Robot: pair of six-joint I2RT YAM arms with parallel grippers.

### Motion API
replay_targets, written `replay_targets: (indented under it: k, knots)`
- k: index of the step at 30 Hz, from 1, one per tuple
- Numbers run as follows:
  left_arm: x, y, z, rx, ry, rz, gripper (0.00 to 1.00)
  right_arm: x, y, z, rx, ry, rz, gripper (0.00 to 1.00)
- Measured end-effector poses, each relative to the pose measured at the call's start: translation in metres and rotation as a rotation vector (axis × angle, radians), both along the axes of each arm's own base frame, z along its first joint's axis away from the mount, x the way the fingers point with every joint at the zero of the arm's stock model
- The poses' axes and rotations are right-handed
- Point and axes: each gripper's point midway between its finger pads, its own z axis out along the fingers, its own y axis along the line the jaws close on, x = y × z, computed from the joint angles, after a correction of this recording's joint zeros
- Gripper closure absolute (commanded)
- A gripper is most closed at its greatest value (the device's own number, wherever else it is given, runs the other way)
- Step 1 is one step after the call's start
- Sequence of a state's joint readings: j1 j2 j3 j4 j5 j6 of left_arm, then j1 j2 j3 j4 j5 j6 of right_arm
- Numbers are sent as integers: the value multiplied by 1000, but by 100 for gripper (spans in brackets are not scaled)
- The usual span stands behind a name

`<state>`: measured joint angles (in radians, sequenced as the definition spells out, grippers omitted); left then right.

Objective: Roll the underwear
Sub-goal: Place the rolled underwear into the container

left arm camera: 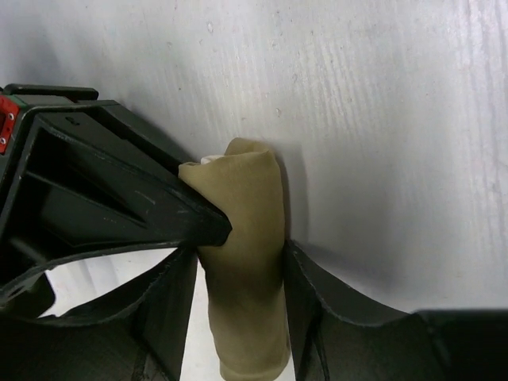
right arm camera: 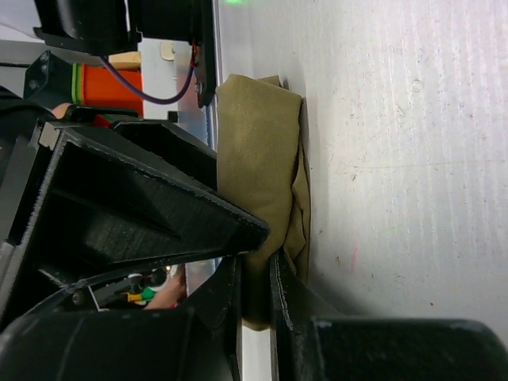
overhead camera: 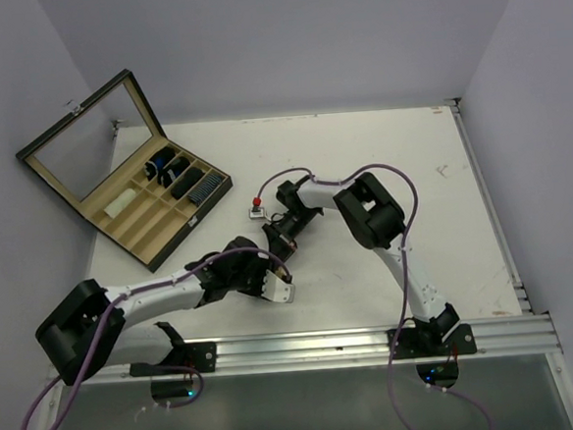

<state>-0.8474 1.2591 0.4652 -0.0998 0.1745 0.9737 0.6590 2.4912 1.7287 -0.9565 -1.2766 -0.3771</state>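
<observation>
Underwear (left arm camera: 242, 198) sits btwn L end effector (left arm camera: 240, 266) jaws.

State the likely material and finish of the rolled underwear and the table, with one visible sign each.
The underwear looks like soft, matte cloth, possibly cotton: it folds and creases. The table looks hard, white, painted or laminated: fine scratches, specks.
</observation>
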Motion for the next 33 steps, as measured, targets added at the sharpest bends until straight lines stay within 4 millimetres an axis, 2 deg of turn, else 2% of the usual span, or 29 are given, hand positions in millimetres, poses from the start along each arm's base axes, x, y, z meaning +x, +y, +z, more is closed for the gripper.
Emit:
replay_targets:
  k: [5, 6, 7, 9, 10, 15, 18, 21, 24, 25, 27, 28, 30, 31, 33]
  knots:
    - [3, -4, -3, 19, 15, -7, 64, 0, -1, 0, -28, 24, -4, 98]
    - [3, -4, -4, 24, 20, -7, 68, 0, -2, 0, -36, 27, -7, 94]
    - [4, -5, -4, 28, 24, -7, 70, 1, -3, 0, -40, 31, -10, 79]
    - [4, -6, -6, 36, 37, -8, 74, 1, -4, 0, -48, 35, -12, 69]
    - [4, -7, -6, 39, 45, -8, 79, 1, -5, 0, -54, 38, -14, 59]
    - [3, -11, -7, 57, 95, -5, 94, 4, -13, 6, -84, 49, -25, 50]
    - [4, -15, -7, 72, 128, -10, 98, 12, -21, 7, -113, 27, -40, 47]
    - [4, -20, -8, 77, 165, -14, 100, 34, -32, 8, -142, -10, -79, 46]
    - [3, -23, -8, 79, 201, -7, 100, 66, -50, 12, -162, -80, -141, 45]
    - [2, -24, -8, 78, 214, -5, 100, 77, -59, 13, -172, -109, -165, 36]
    - [2, -25, -9, 76, 249, 4, 100, 94, -75, 18, -191, -155, -206, 32]
    - [2, -26, -10, 75, 266, 10, 100, 103, -84, 20, -207, -189, -226, 17]
    - [2, -27, -10, 70, 310, 26, 100, 117, -102, 27, -228, -248, -263, 11]
    - [4, -26, -10, 63, 339, 44, 100, 123, -110, 30, -243, -289, -277, 2]
    - [9, -25, -7, 35, 413, 88, 100, 129, -123, 40, -259, -339, -304, 1]
